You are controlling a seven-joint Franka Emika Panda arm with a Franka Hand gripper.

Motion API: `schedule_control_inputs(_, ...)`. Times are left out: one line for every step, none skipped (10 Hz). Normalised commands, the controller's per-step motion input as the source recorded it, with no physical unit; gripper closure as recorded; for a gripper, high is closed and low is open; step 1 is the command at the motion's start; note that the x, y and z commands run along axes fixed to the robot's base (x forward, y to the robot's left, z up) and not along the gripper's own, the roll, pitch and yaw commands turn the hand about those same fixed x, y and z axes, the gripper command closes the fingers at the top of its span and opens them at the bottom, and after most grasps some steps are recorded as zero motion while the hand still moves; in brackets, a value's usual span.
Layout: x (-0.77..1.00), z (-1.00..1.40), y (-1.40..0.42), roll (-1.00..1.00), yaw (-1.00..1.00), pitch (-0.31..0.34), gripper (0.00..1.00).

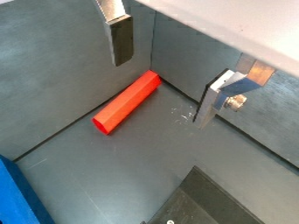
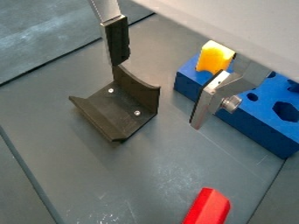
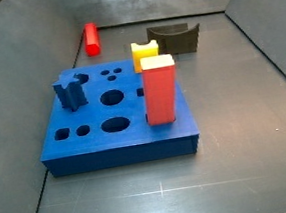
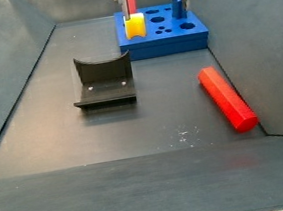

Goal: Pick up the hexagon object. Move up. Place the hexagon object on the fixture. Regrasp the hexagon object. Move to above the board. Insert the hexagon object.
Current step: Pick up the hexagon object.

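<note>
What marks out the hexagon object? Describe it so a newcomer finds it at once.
Start from the blue board at the far end in a side view; the dark fixture sits nearer. The hexagon object lies flat on the floor beside the side wall. Unlike the thicker red block standing upright on the board, it is slim and faceted. The gripper hangs open above it.

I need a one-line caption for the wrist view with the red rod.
Open gripper hovers above slim red faceted rod lying on the grey floor.
</note>
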Motion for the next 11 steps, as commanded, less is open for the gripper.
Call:
schedule_control_inputs(-0.29, -0.27, 0.11, 0.0, 0.0, -0.081, 0.0)
schedule_control_inputs(-0.79, -0.85, 0.32, 0.0, 0.07, -0.187, 0.0)
schedule_control_inputs(-0.97, -0.92, 0.37, 0.0, 0.15, -0.191, 0.0)
schedule_control_inputs(-0.97, -0.97, 0.38, 0.0, 0.17, -0.157, 0.0)
schedule_control_inputs(-0.93, -1.0, 0.43, 0.0, 0.22, -0.119, 0.0)
schedule_control_inputs(-0.81, -1.0, 0.43, 0.0, 0.21, -0.071, 0.0)
schedule_control_inputs(-0.81, -1.0, 0.49, 0.0, 0.15, -0.073, 0.0)
schedule_control_inputs(-0.63, -1.0, 0.57, 0.0, 0.04, -0.044, 0.0)
schedule_control_inputs(-0.07, -1.0, 0.49, 0.0, -0.15, 0.0, 0.0)
schedule_control_inputs(0.0, -1.0, 0.53, 0.0, -0.3, 0.04, 0.0)
schedule_control_inputs(-0.03, -1.0, 0.56, 0.0, -0.36, 0.049, 0.0)
